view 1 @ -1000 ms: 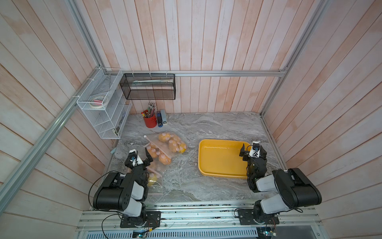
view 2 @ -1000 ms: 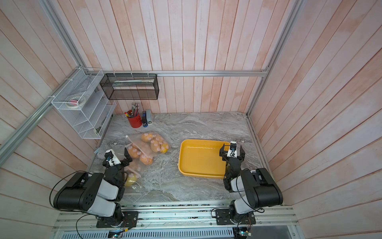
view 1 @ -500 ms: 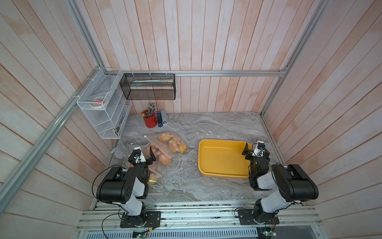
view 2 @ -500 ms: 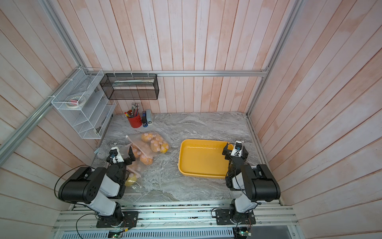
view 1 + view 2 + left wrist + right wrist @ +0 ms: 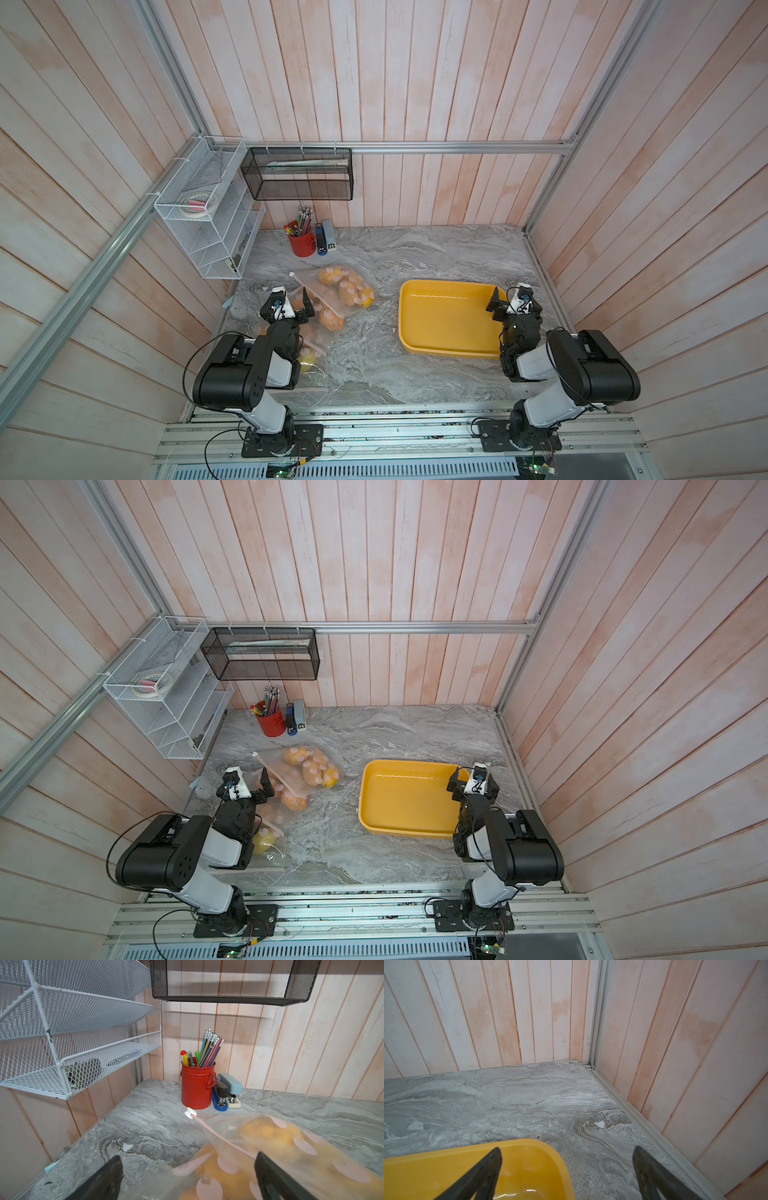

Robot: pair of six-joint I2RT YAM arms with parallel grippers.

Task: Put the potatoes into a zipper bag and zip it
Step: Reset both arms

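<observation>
The left fingers stand wide apart, empty, over the zipper bag on the counter. The potatoes lie inside it, mostly just beyond them. The right fingers gape empty over the yellow tray.

Left arm and right arm, black joint housings, white links, looping black cables
</observation>
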